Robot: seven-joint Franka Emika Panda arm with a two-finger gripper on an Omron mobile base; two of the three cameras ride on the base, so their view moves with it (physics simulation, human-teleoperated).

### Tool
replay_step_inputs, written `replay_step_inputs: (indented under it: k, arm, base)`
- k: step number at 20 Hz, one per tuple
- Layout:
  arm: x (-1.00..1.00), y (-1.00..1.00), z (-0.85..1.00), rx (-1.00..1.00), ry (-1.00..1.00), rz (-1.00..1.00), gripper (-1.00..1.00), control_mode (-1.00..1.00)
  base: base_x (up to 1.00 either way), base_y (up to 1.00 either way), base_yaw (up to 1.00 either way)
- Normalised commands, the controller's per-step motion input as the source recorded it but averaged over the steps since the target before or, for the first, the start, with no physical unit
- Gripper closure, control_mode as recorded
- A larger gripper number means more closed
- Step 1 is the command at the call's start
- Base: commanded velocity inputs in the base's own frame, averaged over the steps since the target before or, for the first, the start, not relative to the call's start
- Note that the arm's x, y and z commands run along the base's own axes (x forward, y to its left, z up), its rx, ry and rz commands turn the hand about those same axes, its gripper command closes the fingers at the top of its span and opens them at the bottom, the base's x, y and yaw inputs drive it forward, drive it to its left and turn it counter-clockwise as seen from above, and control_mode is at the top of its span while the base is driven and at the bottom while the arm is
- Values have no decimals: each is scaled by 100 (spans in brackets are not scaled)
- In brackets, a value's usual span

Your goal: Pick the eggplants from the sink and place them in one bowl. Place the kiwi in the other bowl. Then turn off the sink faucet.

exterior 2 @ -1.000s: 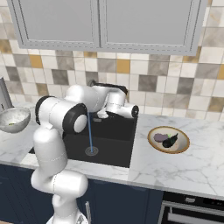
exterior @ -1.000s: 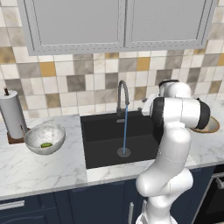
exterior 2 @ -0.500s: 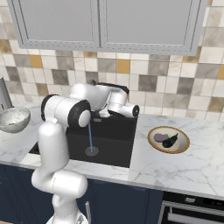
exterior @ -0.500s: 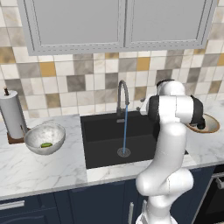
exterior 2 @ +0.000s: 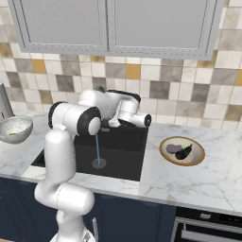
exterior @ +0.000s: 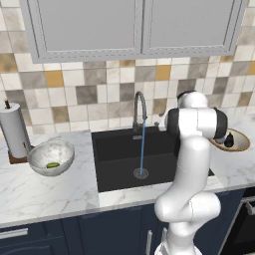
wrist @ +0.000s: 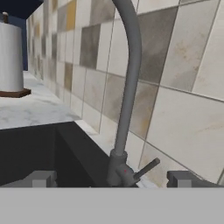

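Note:
My gripper (wrist: 111, 178) is open, its fingertips (wrist: 41, 178) spread wide on either side of the sink faucet's base (wrist: 117, 168) and its small side lever (wrist: 146, 168), close in front of them. The faucet (exterior: 139, 112) still pours a thin stream (exterior: 142, 149) into the black sink (exterior: 117, 159). Both eggplants, one mauve (exterior 2: 174, 149) and one dark (exterior 2: 185, 151), lie in the tan bowl (exterior 2: 166, 142) on the right counter. The kiwi (exterior: 52, 165) rests in the grey speckled bowl (exterior: 37, 152) on the left counter. My hand (exterior 2: 134, 118) hovers over the sink's back edge.
A paper towel roll (exterior: 14, 129) stands on a wooden base behind the grey bowl. The tiled wall rises right behind the faucet, with grey wall cabinets (exterior: 134, 27) above. An oven front (exterior 2: 208, 229) sits below the right counter.
The arm has eased slightly towards the faucet. The jaws have stayed open, and the bowls and their contents have not moved.

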Motion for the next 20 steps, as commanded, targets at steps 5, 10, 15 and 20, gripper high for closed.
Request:
replay_step_inputs:
  k: [5, 10, 15, 20]
  arm:
    - [13, 0, -11, 0, 0, 0, -100, -100]
    - [16, 0, -4, 0, 0, 0, -100, -100]
    - [17, 0, -2, 0, 0, -1, -100, -100]
    - [4, 1, -6, 0, 0, -1, -100, -100]
  base:
    - [0, 0, 0]
    - [0, 0, 0]
    - [0, 0, 0]
    - [0, 0, 0]
